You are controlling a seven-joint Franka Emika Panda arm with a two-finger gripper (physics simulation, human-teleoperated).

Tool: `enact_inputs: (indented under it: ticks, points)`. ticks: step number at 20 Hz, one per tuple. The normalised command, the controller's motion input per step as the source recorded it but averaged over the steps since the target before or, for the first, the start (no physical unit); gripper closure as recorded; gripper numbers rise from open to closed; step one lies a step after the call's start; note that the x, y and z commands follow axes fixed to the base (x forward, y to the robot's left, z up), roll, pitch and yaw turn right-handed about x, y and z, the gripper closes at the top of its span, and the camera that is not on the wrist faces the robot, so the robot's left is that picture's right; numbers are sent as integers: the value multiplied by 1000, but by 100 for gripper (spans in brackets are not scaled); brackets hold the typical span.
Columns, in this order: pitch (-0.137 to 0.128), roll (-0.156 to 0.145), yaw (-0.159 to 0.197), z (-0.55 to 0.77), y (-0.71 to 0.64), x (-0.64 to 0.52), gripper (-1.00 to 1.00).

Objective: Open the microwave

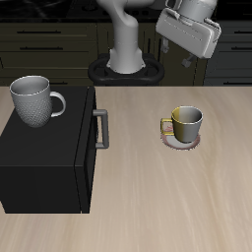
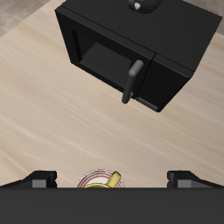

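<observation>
Exterior view: end effector (image 1: pixel 193 30) hangs high above the bench (image 1: pixel 177 197), fingers spread, empty.
Microwave (image 1: pixel 44 162): door closed, grey handle (image 1: pixel 100 128) untouched.

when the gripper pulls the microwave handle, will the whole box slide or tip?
The microwave looks large and squat, so tipping seems unlikely. Its handle sits at one door edge, so a pull may twist the box. The grey mug on top could shift if it jerks.

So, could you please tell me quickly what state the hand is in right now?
The hand: open and holding nothing, raised well above the table, clear of the microwave and its handle.
</observation>
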Motion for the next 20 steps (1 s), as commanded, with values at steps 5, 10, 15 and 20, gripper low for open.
enact_inputs:
  ticks: [5, 10, 15, 20]
  points:
    - [-43, -63, -18, -152, 151, 44, -100]
    - [-49, -20, -50, -105, 126, 56, -100]
    - [-39, -58, -55, -63, 97, 55, -100]
    - [-86, -75, -41, -62, 161, 48, -100]
